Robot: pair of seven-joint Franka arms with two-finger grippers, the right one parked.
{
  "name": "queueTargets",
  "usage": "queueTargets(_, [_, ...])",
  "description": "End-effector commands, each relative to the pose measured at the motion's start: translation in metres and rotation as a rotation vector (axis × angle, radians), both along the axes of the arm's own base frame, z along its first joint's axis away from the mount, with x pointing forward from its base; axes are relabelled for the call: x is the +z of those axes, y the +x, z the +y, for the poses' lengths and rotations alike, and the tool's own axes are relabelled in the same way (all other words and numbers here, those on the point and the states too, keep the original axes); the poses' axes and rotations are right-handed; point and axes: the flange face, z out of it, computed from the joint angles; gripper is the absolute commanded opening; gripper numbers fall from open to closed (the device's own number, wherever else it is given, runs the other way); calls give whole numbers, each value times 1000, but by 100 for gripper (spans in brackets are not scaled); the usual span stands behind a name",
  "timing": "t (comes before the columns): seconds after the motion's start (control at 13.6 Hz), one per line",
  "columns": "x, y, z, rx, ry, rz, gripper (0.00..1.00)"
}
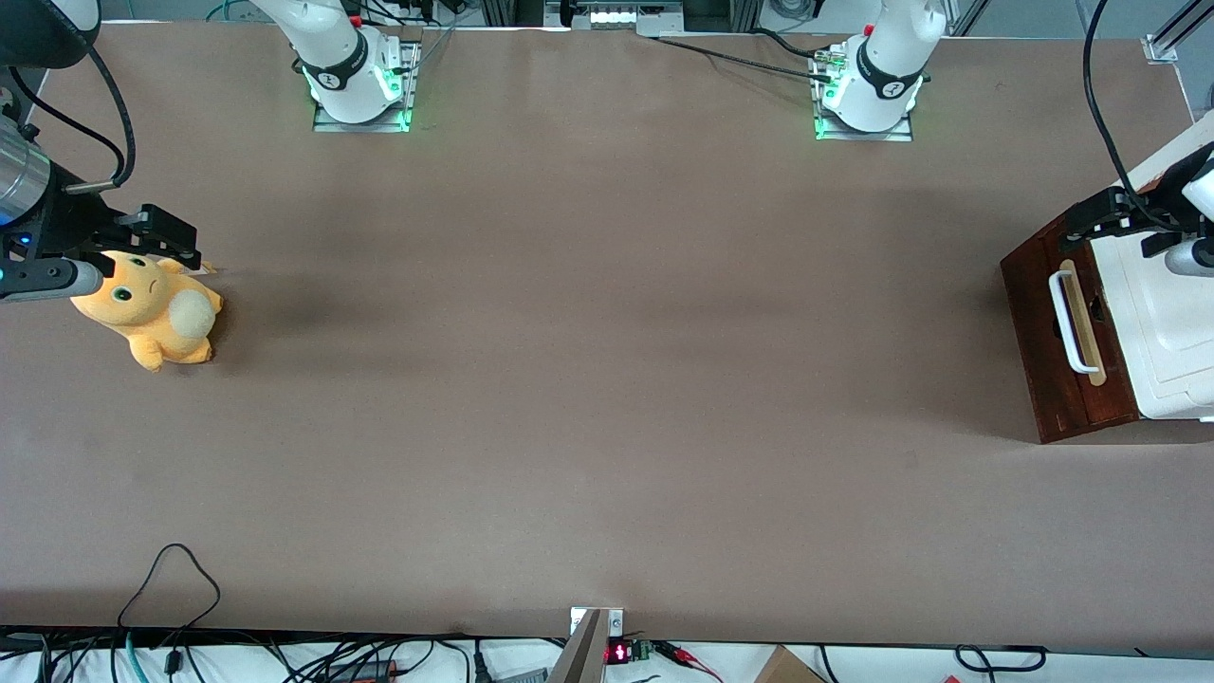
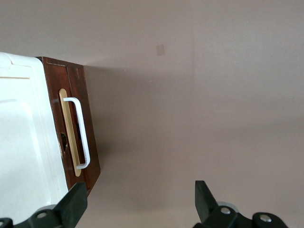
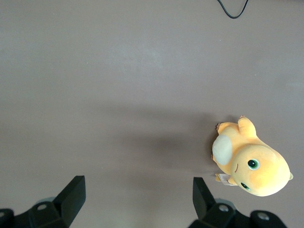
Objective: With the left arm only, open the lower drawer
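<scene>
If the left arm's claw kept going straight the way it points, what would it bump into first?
Probably the bare table. The open claw points down, hanging above the cabinet's edge, with the drawer and its handle just beside its line. Depth is hard to judge, so one finger might clip the cabinet.

End effector (image 2: 140, 204) above table (image 1: 607, 379), near lower drawer (image 1: 1067, 327).

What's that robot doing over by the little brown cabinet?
The left arm is getting ready to open the lower drawer. Its gripper is open and hangs above the cabinet's top edge, holding nothing and not touching the white handle. The drawer looks shut. An orange plush toy lies toward the parked arm's end of the table.
</scene>
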Motion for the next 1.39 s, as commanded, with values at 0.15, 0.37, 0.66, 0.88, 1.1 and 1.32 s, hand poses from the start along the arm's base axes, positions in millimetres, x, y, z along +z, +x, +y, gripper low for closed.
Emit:
queueTargets(0.15, [5,5,-1,-15,24,27,100])
queueTargets(0.37, [4,5,0,-15,23,27,100])
queueTargets(0.66, [0,5,-1,-15,24,38,100])
queueTargets(0.88, [-11,8,4,-8,26,58,100])
queueTargets(1.1, [-16,12,9,-14,19,38,100])
queueTargets(1.32, [-29,22,-6,-68,196,67,95])
